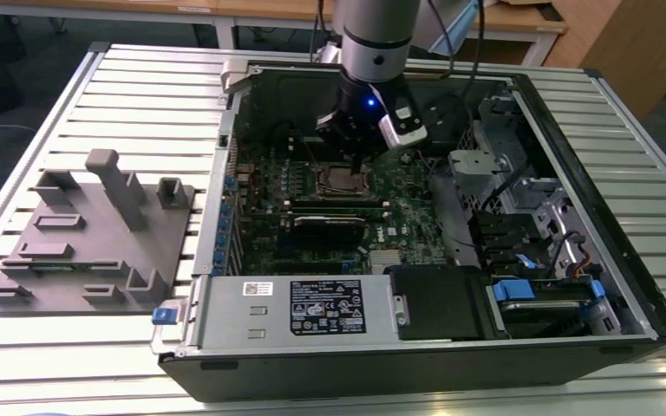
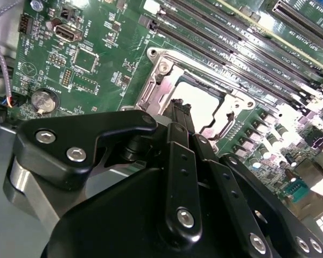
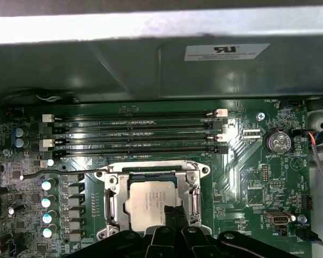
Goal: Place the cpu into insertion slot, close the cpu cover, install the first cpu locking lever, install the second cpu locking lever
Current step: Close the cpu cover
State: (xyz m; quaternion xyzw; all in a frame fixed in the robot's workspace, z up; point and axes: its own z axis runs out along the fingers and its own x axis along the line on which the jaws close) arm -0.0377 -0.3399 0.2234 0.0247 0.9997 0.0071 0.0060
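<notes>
In the exterior view we see the black robot gripper (image 1: 354, 160) reaching down into the open black computer case (image 1: 426, 368), which lies on the slatted metal table (image 1: 136, 87). The gripper's tips hover just above the green motherboard (image 1: 270, 186), and a grey moulded fixture block (image 1: 79, 251) sits well away from it on the table, outside the case. In the second wrist view the two slim black fingers (image 2: 175, 115) are pressed together with nothing held between them. Directly past their tips lies the small flat square cpu with its pale silver metal top (image 2: 204, 99). In the first wrist view the cpu rests seated in the black-framed square insertion slot (image 3: 151, 175), right under the closed fingertips. The thin brownish-silver metal cpu cover with its square window (image 3: 192, 196) lies down flat around the chip, its rails on either side of the tips. A thin metal lever rod (image 3: 59, 171) stretches away from the cover's far corner across the board. Four long black memory slots (image 3: 134, 134) run beyond the socket, farther from the gripper, and a round silver coin cell (image 3: 277, 142) sits off to one side.
</notes>
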